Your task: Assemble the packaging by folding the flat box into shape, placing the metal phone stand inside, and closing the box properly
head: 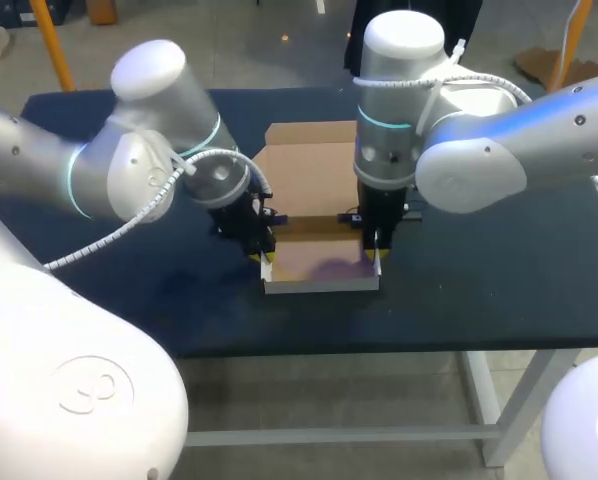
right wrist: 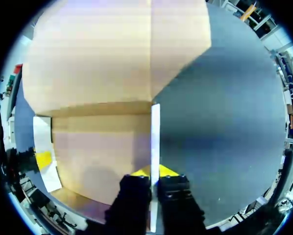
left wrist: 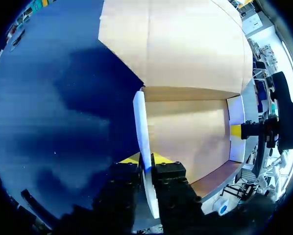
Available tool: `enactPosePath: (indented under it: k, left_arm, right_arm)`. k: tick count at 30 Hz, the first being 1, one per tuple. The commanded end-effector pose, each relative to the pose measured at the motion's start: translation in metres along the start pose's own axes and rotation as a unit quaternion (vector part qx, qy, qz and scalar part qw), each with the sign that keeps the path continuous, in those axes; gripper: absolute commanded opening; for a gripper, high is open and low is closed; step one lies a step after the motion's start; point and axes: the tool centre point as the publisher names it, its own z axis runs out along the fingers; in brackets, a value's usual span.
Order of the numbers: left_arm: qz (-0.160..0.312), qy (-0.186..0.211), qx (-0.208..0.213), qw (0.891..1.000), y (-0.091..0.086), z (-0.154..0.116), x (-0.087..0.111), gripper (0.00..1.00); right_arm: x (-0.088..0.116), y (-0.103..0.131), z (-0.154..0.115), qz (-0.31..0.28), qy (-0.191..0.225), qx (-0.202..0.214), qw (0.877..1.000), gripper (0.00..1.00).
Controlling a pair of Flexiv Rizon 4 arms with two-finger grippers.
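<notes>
The open brown cardboard box (head: 314, 170) is showing a matt, papery tan inside, while its thin side walls (left wrist: 140, 127) are looking smooth and white. The dark blue counter (head: 499, 270) is looking matt and even, giving back only a soft sheen. The rounded white shells of the left arm (head: 39, 165) and right arm (head: 519, 140) are gleaming glossy. The left gripper (left wrist: 145, 159) and right gripper (right wrist: 155, 172) are showing dull black fingers (left wrist: 172, 176) with smooth bright yellow tips, and the cable sleeve (head: 109, 240) is looking like ribbed white plastic.
</notes>
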Motion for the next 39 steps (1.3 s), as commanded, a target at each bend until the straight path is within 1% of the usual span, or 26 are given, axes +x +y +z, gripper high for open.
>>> enactPosePath:
  k: [1,7,9,13,14,18,26,27,28,31,32,33,34,39]
  left_arm:
    - [-0.001,-0.127,-0.002,0.992,-0.003,0.010,0.003,0.11]
    - [-0.001,-0.139,-0.003,0.990,-0.003,0.012,0.002,0.14]
    - [-0.002,-0.143,-0.003,0.990,-0.003,0.013,0.002,0.13]
    - [-0.002,-0.153,-0.002,0.988,-0.003,0.013,0.001,0.09]
    - [-0.003,-0.157,-0.001,0.988,-0.003,0.013,0.000,0.00]
    - [-0.004,-0.169,0.003,0.986,-0.003,0.014,-0.001,0.00]
    - [-0.004,-0.178,0.008,0.984,-0.002,0.014,-0.003,0.00]
    - [-0.005,-0.179,0.008,0.984,-0.001,0.013,-0.004,0.00]
    - [-0.005,-0.180,0.009,0.984,-0.001,0.013,-0.004,0.00]
    - [-0.005,-0.181,0.011,0.983,0.000,0.011,-0.004,0.00]
    - [-0.005,-0.183,0.013,0.983,0.000,0.011,-0.004,0.00]
    - [-0.005,-0.184,0.013,0.983,0.001,0.011,-0.004,0.00]
    - [-0.005,-0.185,0.014,0.983,0.001,0.010,-0.004,0.00]
    - [-0.006,-0.188,0.018,0.982,0.003,0.008,-0.004,0.00]
  right_arm:
    - [0.002,0.000,0.000,-0.001,0.000,0.001,1.000,0.00]
    - [0.002,0.000,0.000,-0.001,0.000,0.001,1.000,0.00]
    - [0.002,0.000,0.000,-0.001,0.000,0.001,1.000,0.00]
    - [0.002,0.000,0.000,-0.001,0.000,0.001,1.000,0.00]
    - [0.002,0.000,0.000,-0.001,0.000,0.001,1.000,0.00]
    - [0.002,0.000,0.000,-0.001,0.000,0.001,1.000,0.00]
    - [0.002,0.000,0.000,-0.001,0.000,0.001,1.000,0.00]
    - [0.003,0.000,-0.002,-0.004,-0.003,-0.005,1.000,0.04]
    - [0.003,-0.001,-0.004,-0.007,-0.003,-0.009,1.000,0.11]
    - [0.003,-0.003,-0.009,-0.016,0.004,-0.018,1.000,0.43]
    - [0.002,-0.003,-0.010,-0.020,0.009,-0.021,1.000,0.71]
    - [0.002,-0.004,-0.011,-0.023,0.012,-0.022,0.999,0.83]
    - [0.001,-0.004,-0.012,-0.027,0.016,-0.023,0.999,1.00]
    - [-0.003,-0.008,-0.021,-0.045,0.044,-0.038,0.997,1.00]
